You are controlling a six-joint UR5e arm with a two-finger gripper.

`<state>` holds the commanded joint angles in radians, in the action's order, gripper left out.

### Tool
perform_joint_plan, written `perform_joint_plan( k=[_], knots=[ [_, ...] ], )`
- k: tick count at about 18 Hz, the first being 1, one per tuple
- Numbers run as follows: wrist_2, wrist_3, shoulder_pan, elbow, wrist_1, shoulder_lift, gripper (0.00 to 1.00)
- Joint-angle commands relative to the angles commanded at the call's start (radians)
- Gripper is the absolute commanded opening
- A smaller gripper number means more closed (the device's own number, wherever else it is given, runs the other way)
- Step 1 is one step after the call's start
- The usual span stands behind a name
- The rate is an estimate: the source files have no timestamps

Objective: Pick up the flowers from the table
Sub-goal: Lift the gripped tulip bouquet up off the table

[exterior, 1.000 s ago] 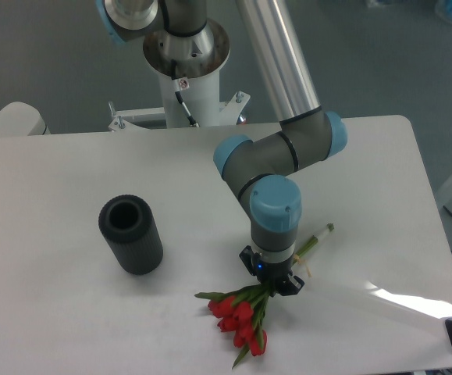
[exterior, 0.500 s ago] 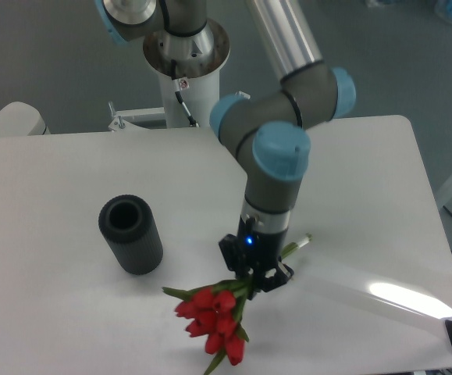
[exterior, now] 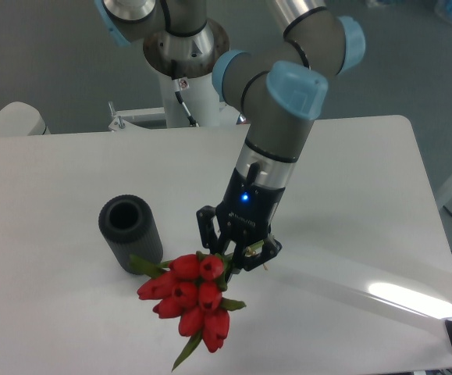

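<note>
The flowers (exterior: 188,297), a bunch of red tulips with green leaves, hang in the air above the white table (exterior: 69,172), heads toward the camera. My gripper (exterior: 233,258) is shut on their green stems, just behind the blooms. Most of the stems are hidden behind the gripper body; only a short pale end shows at its right side. The gripper has a blue light lit on its wrist.
A black ribbed cylinder vase (exterior: 129,233) stands upright on the table to the left of the gripper, its lower right side touching or just behind a tulip leaf in the view. The arm's base column (exterior: 185,74) rises at the back edge.
The gripper has risen and shifted left with the flowers held in it. The tulips have left the table and now sit higher and closer to the vase.
</note>
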<state>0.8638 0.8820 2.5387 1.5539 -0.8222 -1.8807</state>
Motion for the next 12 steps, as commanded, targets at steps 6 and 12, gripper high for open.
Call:
perform_joint_plan(
  k=[6, 12],
  knots=[
    [-0.051, 0.0, 0.018, 0.026, 0.003, 0.029, 0.25],
    [-0.052, 0.0, 0.015, 0.028, 0.003, 0.035, 0.25]
  ],
)
